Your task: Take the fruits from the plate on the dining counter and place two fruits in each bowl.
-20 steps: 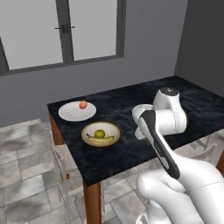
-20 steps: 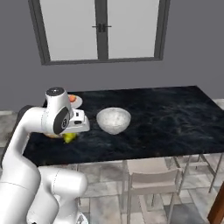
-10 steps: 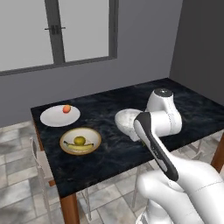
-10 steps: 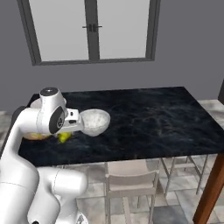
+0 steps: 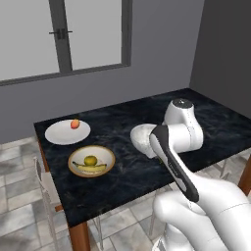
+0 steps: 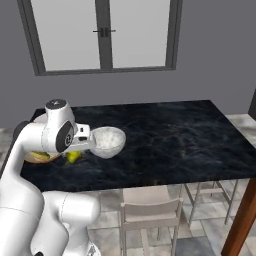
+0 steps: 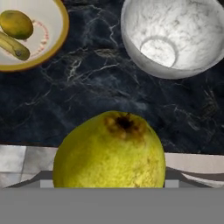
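Note:
My gripper (image 6: 75, 151) is shut on a yellow-green pear (image 7: 109, 151), held in the air over the near edge of the black marble dining counter (image 6: 175, 135); the pear hides my fingertips. The deep white bowl (image 7: 175, 39) stands empty just beyond, right of the pear (image 6: 73, 156). To its left the tan-rimmed bowl (image 5: 91, 161) holds a banana (image 5: 90, 168) and a round olive-yellow fruit (image 5: 90, 160). At the counter's far left corner, the flat white plate (image 5: 67, 132) carries a red-orange fruit (image 5: 74, 124).
A pale chair (image 6: 145, 210) is tucked under the counter's near side, and another chair (image 5: 46, 181) stands at its left end. A grey wall with a window (image 6: 102, 35) rises behind the counter. The right half of the marble top is bare.
The whole scene has shifted in both base views, so the camera has moved with the base. The pear stays in my gripper beside the white bowl.

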Robot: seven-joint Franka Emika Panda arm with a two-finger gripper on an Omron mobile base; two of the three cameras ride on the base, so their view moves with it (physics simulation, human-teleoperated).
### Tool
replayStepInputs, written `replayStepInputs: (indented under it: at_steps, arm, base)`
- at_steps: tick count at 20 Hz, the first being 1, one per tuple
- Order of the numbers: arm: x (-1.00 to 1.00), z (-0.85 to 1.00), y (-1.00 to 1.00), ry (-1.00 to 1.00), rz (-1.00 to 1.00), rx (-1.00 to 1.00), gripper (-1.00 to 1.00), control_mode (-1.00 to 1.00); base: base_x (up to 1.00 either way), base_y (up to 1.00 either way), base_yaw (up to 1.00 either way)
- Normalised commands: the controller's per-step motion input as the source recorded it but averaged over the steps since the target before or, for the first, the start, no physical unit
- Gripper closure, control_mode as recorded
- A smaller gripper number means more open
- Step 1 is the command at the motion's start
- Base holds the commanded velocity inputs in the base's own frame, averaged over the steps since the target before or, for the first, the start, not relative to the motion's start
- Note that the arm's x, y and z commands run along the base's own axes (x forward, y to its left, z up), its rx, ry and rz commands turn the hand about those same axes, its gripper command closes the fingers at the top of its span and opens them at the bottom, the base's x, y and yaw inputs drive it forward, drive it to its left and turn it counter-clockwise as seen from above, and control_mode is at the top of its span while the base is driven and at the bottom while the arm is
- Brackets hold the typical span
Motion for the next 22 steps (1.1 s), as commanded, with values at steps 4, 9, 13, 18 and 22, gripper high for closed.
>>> replayStepInputs:
  at_steps: [4, 9, 13, 18, 22]
  arm:
    - [0.12, 0.0, 0.0, 0.0, 0.0, 0.0, 1.0, -1.0]
    - [0.55, 0.07, 0.0, 0.04, 0.0, 0.0, 1.0, -1.0]
    - [1.0, 0.26, -0.37, 0.12, 0.0, 0.0, 1.0, -1.0]
    - [0.99, 0.51, -0.44, 0.32, 0.0, 0.0, 1.0, -1.0]
    - [1.0, 0.03, -0.15, 0.04, -0.01, 0.0, 1.0, -1.0]
  base:
    - [0.37, 0.0, 0.0]
    - [0.0, 0.0, 0.0]
    - [0.0, 0.0, 0.0]
    - [0.0, 0.0, 0.0]
    - [0.0, 0.0, 0.0]
